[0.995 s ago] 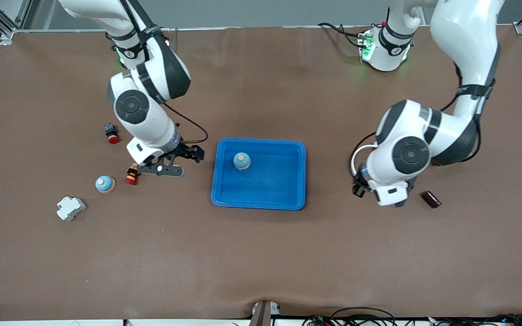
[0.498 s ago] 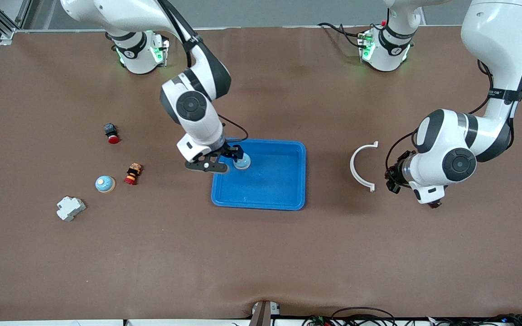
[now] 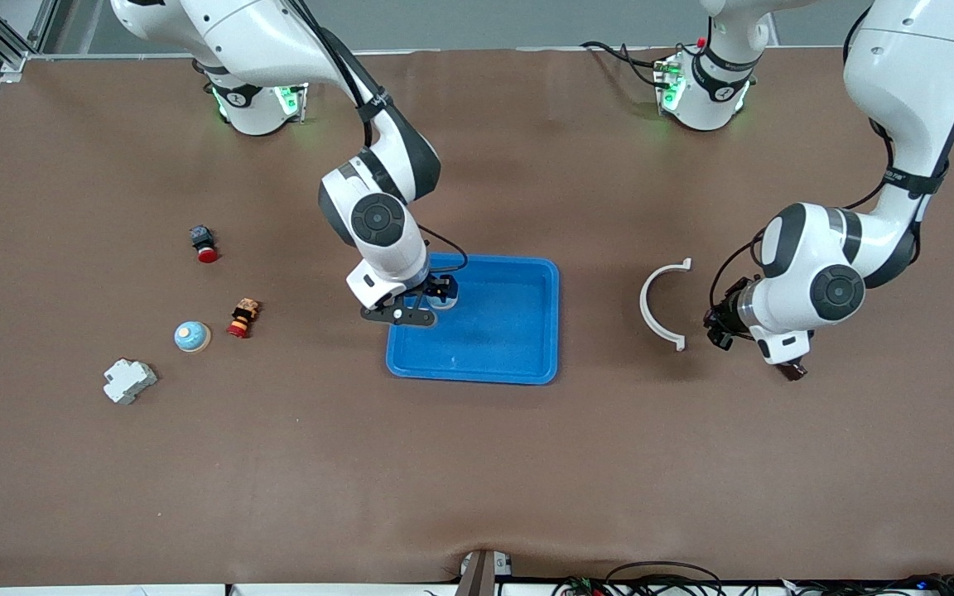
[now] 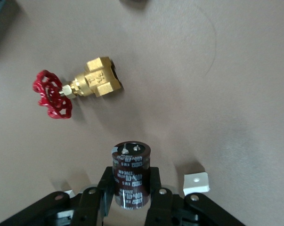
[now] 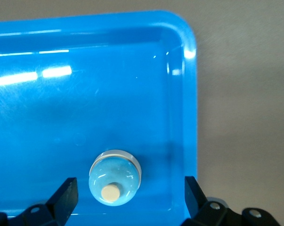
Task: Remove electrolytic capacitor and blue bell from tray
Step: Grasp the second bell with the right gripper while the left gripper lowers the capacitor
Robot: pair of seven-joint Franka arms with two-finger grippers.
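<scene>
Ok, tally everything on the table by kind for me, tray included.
Bells: 2
Valves: 2
Capacitor: 1
Red push button: 1
White breaker: 1
White curved clip: 1
Blue tray: 1
Total: 9

The right gripper (image 3: 436, 296) largely hides the pale blue domed bell (image 3: 446, 300) in the front view's centre.

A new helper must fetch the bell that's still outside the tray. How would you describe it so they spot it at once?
Start from the blue plastic tray and go toward the right arm's end of the table. Between a red-and-brass valve and a white plastic block sits the pale blue domed bell, the only round one.
</scene>
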